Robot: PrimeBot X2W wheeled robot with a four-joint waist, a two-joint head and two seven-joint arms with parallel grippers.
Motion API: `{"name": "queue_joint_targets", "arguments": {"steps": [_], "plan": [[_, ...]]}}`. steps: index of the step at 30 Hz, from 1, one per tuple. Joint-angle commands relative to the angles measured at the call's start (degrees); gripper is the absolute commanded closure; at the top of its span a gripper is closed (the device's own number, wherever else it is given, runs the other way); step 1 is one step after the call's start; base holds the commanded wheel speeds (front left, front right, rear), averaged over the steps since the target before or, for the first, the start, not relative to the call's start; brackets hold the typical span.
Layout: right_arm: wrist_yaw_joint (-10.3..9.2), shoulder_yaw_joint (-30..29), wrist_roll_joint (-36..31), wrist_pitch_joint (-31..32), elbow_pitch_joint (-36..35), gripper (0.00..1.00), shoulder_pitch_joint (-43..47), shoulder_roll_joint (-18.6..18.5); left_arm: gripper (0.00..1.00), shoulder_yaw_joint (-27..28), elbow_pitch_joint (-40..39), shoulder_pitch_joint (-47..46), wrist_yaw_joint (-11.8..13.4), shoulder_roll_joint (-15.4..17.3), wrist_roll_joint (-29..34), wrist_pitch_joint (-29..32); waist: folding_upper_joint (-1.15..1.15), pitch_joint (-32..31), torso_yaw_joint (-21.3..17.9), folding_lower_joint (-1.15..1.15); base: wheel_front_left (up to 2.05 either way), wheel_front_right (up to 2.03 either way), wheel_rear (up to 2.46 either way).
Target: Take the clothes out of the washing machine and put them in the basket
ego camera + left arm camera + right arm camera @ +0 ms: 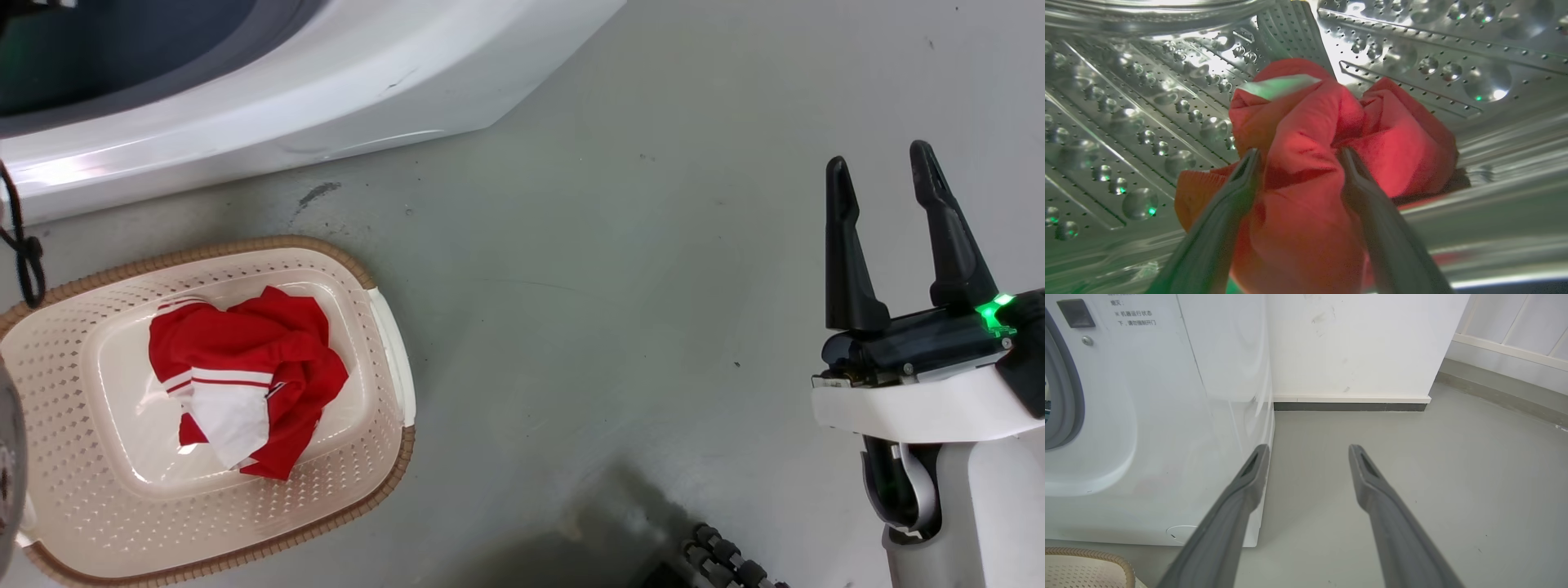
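Inside the washing machine's steel drum lies a crumpled red garment with a pale patch near its top. My left gripper is open, its two fingers straddling a fold of that red cloth. On the floor in front of the white washing machine stands the cream basket, with another red garment with white stripes and a white patch lying in its middle. My right gripper hangs open over bare floor, well to the right of the basket, holding nothing.
The machine's front and grey door ring stand left of my right gripper, with a corner of the basket below. A white wall with a dark skirting lies beyond. A black cable dangles at the left edge.
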Motion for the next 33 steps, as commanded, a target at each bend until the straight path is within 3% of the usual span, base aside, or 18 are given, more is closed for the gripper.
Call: {"name": "queue_joint_targets", "arguments": {"steps": [1,7,8,9,10,19,33], "plan": [[-0.04,-0.1,0.6,-0.1,-0.2,0.0,-0.8,0.1,0.0,-0.4,0.6,-1.0,0.0,0.6,-0.8,0.8,0.0,0.3,-0.2,-0.01,0.0,0.0,0.0],[-0.04,-0.3,0.6,-0.1,-0.1,0.0,-0.9,0.1,0.0,-2.8,2.4,-1.2,0.0,0.6,-2.8,3.2,0.0,0.9,-0.5,-0.01,0.0,0.0,0.0],[-0.04,-0.3,0.7,-0.1,-0.1,0.0,-0.9,0.1,0.13,-3.5,2.7,-0.9,0.0,0.4,-3.1,3.8,0.0,0.9,-0.4,-0.01,0.0,0.0,0.0],[-0.04,-0.3,0.6,-0.1,-0.1,0.0,-0.9,0.1,0.64,-4.0,2.5,-0.8,0.0,0.6,-3.4,3.5,0.0,1.0,-0.4,-0.01,0.0,0.0,0.0],[-0.04,-0.3,0.7,-0.1,0.0,0.0,-1.0,0.1,1.0,-4.3,2.3,-0.8,0.0,0.8,-3.8,3.0,0.0,1.0,-0.3,-0.01,0.0,0.0,0.0],[-0.04,-0.3,0.1,-0.1,0.3,0.0,-0.9,0.1,1.0,-6.4,0.7,0.1,0.0,1.1,-6.8,-1.5,0.0,-0.3,0.6,-0.01,0.0,0.0,0.0],[-0.04,-1.2,-2.9,-0.1,1.8,0.0,2.0,0.1,1.0,-8.3,-0.4,8.9,0.0,-2.9,-10.6,-17.9,0.0,-9.7,5.2,-0.01,0.0,0.0,0.0]]}}
